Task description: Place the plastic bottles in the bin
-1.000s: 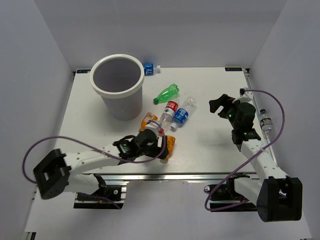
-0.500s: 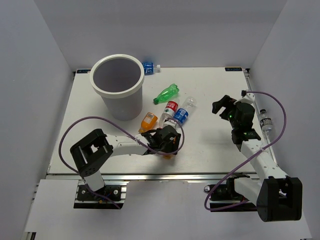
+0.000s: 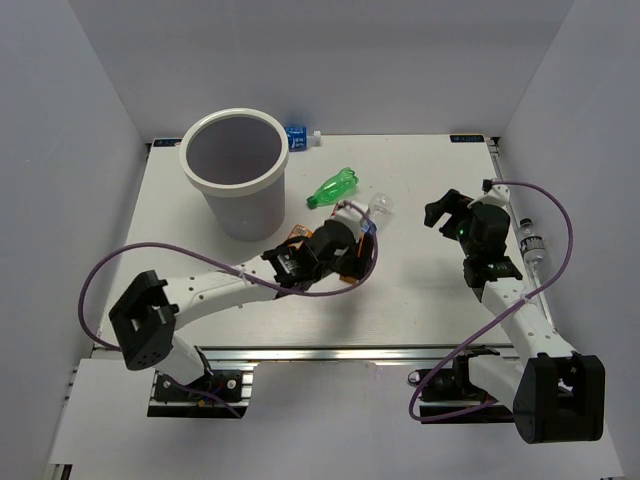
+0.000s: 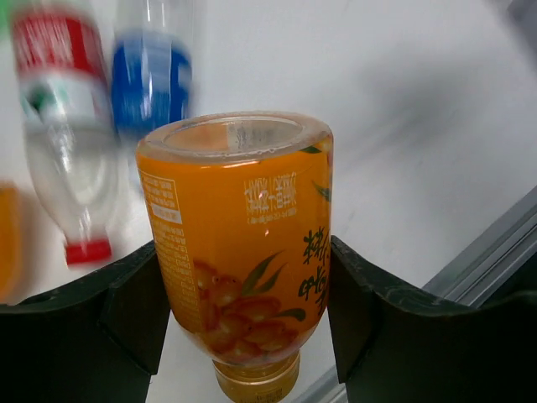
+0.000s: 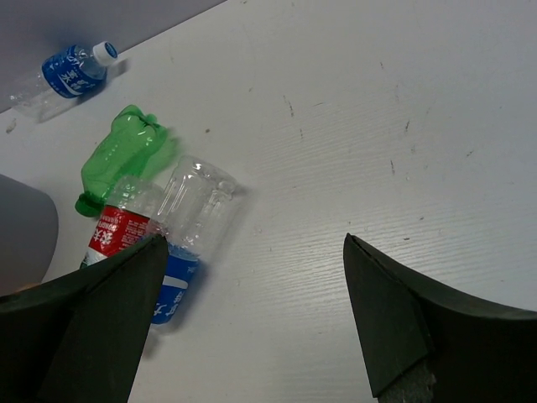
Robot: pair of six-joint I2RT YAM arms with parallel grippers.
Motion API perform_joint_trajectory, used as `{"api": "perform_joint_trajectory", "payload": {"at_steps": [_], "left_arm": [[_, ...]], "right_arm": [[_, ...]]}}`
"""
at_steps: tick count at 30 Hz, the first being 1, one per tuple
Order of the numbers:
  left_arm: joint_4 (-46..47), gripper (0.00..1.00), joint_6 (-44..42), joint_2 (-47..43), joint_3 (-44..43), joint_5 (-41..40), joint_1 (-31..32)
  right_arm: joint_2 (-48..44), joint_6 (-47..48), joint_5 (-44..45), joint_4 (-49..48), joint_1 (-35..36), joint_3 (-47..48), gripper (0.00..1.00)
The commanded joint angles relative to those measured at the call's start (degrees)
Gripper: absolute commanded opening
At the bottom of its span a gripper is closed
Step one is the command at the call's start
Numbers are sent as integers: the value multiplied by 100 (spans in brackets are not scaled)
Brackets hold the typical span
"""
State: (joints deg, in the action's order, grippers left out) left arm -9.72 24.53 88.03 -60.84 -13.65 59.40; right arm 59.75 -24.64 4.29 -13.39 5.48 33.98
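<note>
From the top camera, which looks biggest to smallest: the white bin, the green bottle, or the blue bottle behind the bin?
1. white bin, by far
2. green bottle
3. blue bottle, though the bin may hide part of it

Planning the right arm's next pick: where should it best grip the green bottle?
The green bottle lies flat on its side, aslant. Probably grip its wide body from above, jaws across its length: the cap end sits close to the red-labelled bottle, while the fat end is freer.
</note>
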Motion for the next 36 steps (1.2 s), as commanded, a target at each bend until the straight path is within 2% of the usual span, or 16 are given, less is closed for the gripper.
{"api": "perform_joint_trajectory", "payload": {"at_steps": [1,4,5,10,15,17,19,20,23,26,28,32,36], "left_arm": [[101,50,-589,-585,-1006,-620,-147],[31,51,-713,-743,-1621,-797,-770],[-4,51,-705,-796,-1755,-675,-1311],[48,50,-581,-796,-2186,-1007,-2877],[234,55,-792,-805,-2072,-867,-3601],[233,64,-819,-744,-2011,-833,-3891],[268,78,-749,-586,-1950,-789,-4180],[181,89,-740,-498,-1993,-719,-4260],[40,98,-695,-321,-2143,-577,-4445],[93,98,-853,-427,-2151,-420,-4463],[-143,98,-889,-427,-2466,-192,-4463],[-364,98,-1046,-497,-2924,-24,-4463],[-531,98,-1100,-602,-3188,64,-4463]], "right_arm": [[28,223,-244,-182,-3,223,89],[133,285,-455,-138,-3,302,89],[186,302,-552,-129,-11,320,89],[537,285,-1360,-95,6,574,89],[1082,188,-1458,205,225,944,89],[1337,-92,-1370,266,305,1066,89],[1626,-251,-1344,319,428,1163,89],[1715,-391,-1317,354,480,1216,89],[2058,-454,-1195,363,796,1392,89],[2418,-409,-643,670,1227,1795,89],[2663,-602,-448,925,1447,2059,89],[3060,-901,508,1267,1772,2473,89],[3508,-1139,572,1506,1983,2789,89]]}}
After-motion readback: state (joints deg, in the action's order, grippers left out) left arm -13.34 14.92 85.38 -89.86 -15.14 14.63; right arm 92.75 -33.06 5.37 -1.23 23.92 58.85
